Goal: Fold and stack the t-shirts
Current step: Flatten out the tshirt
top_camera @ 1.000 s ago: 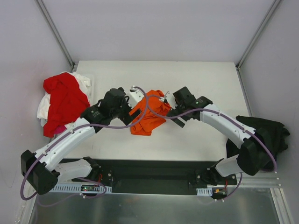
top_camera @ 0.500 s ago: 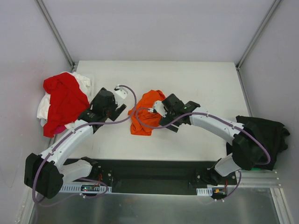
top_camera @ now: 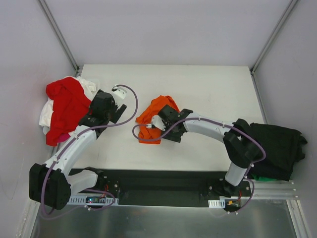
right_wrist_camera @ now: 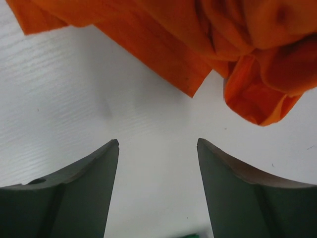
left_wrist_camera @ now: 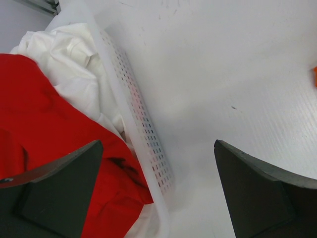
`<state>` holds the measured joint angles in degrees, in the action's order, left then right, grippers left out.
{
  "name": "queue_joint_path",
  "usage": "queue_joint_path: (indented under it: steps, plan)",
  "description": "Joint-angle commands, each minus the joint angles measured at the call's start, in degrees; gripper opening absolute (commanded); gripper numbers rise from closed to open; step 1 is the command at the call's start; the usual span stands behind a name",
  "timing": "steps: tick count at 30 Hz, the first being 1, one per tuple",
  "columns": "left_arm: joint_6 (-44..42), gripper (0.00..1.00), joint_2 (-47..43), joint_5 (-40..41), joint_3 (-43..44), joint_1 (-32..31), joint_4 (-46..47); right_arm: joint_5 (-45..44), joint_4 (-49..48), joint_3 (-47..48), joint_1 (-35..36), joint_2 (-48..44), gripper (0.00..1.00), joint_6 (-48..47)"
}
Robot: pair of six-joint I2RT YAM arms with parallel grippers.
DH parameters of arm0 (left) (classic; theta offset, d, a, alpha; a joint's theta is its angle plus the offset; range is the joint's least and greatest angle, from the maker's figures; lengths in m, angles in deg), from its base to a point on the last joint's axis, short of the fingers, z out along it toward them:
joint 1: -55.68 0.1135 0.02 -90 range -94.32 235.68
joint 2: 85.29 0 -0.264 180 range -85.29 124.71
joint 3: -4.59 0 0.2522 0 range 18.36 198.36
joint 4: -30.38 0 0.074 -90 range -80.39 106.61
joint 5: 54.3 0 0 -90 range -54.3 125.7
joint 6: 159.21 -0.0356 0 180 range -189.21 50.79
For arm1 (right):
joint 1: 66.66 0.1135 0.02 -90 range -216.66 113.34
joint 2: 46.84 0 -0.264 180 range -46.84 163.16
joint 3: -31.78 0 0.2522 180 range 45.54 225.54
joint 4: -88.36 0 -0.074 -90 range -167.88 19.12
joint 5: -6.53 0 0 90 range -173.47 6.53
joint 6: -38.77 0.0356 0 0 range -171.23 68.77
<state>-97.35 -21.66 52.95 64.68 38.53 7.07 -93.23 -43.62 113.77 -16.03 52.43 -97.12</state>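
Observation:
A crumpled orange t-shirt (top_camera: 153, 113) lies mid-table. My right gripper (top_camera: 159, 128) hangs over its near edge. In the right wrist view the orange t-shirt (right_wrist_camera: 213, 44) fills the top, just ahead of the right gripper (right_wrist_camera: 157, 141), which is open with only bare table between its fingers. A red t-shirt (top_camera: 67, 105) and a white t-shirt (top_camera: 46, 114) are heaped at the left. My left gripper (top_camera: 102, 100) is beside that heap. In the left wrist view it (left_wrist_camera: 158, 144) stands wide open and empty over the red t-shirt (left_wrist_camera: 44, 124) and the white t-shirt (left_wrist_camera: 69, 64). A black t-shirt (top_camera: 277, 146) lies at the right edge.
A white perforated basket (left_wrist_camera: 143, 129) holds the red and white cloth at the table's left edge (top_camera: 95, 85). Grey walls close in the table on three sides. The black base rail (top_camera: 158, 186) runs along the near edge.
My left arm has swung left, away from the orange t-shirt to the basket. My right gripper has moved left across the orange t-shirt, its jaws narrowing, and the shirt lies as it did.

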Motion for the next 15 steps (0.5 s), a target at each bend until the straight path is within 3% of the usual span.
queue_joint_path:
  steps: [1, 15]
  plan:
    - [1.2, 0.95, -0.1, 0.8, 0.1, 0.3, 1.8, 0.4, -0.8, 5.1, 0.3, 3.0, 0.68, -2.2]
    - [4.9, 0.95, -3.3, -0.6, -1.8, 0.3, 1.8, 2.9, -2.3, 9.6, -0.6, 8.0, 0.66, -2.9]
